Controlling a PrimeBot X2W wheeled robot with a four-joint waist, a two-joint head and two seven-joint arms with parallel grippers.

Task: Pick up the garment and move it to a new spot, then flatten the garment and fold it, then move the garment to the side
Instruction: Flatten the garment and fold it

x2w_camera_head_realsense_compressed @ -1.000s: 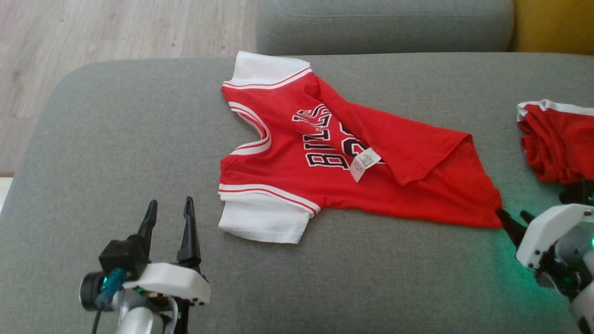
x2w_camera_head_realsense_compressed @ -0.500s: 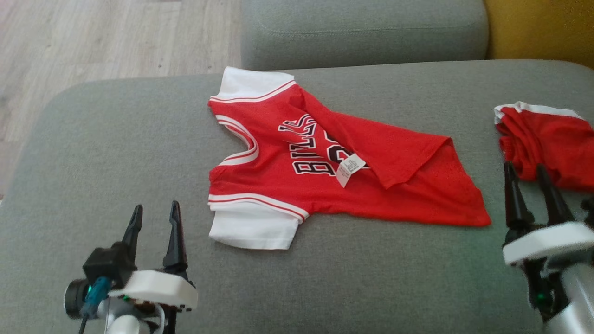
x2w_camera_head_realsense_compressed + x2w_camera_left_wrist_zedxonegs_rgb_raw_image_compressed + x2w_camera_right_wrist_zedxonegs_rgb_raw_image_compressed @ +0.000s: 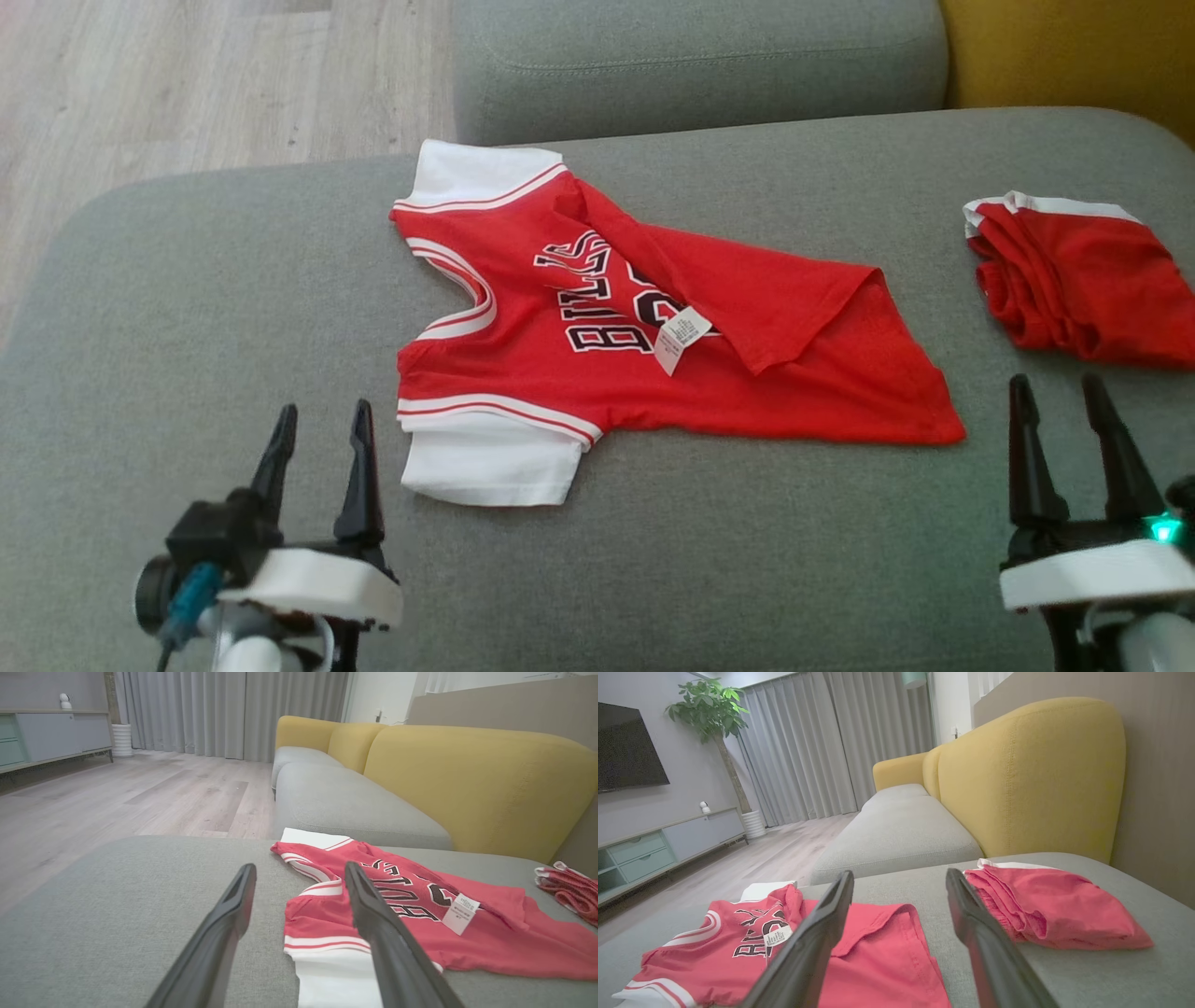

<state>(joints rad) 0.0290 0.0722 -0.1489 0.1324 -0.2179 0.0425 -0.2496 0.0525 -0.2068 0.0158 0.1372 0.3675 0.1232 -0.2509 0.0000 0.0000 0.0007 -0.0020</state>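
Observation:
A red jersey with white sleeves and black lettering lies on the grey sofa cushion, its far lower part folded over so a white label shows. The jersey also lies just right of my left fingers, and the jersey spreads left of my right fingers. My left gripper stands open near the front left, short of the near white sleeve. My right gripper stands open at the front right, just right of the jersey's hem corner, holding nothing.
A second red garment, folded, lies at the cushion's right; the same red garment sits just right of my right fingers. Another grey cushion lies beyond, with a yellow backrest. Wooden floor lies off the cushion's left edge.
My right gripper let go of the jersey's hem corner, drew back and now points forward, open. The jersey's hem settled flat. The camera shifted, sliding the scene leftward.

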